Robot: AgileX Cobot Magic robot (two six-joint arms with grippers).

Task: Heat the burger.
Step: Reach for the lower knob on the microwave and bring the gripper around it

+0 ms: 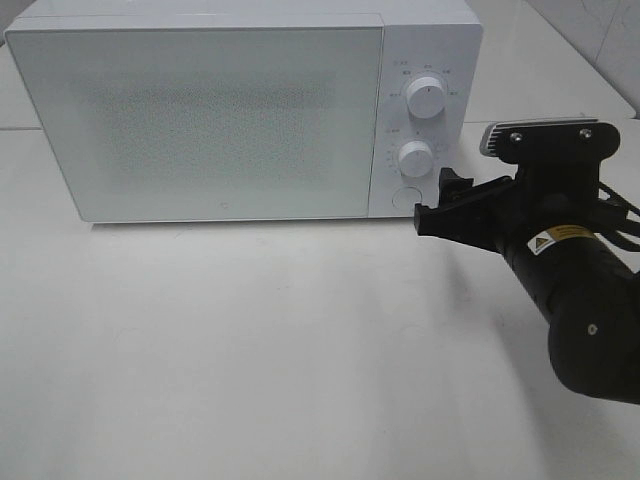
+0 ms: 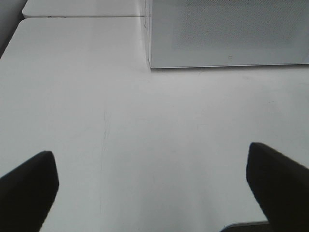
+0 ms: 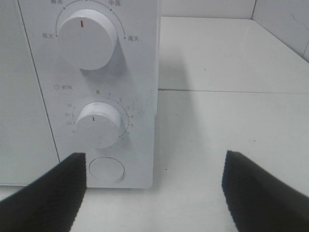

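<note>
The burger is out of view in all three views. The white microwave (image 1: 200,120) stands at the back of the table with its frosted door shut. My right gripper (image 1: 440,200) hovers open just in front of the lower right corner of the control panel. The wrist view shows its black fingers (image 3: 48,193) spread wide, with nothing between them, below the timer knob (image 3: 99,123) and beside the round button (image 3: 106,169). My left gripper (image 2: 154,188) is open and empty over bare table, some way in front of the microwave (image 2: 227,34).
The panel carries an upper power knob (image 1: 427,97), a lower timer knob (image 1: 415,157) and a round button (image 1: 405,197). White tabletop (image 1: 250,340) stretches in front of the oven. A tiled wall (image 3: 285,24) rises at the far right.
</note>
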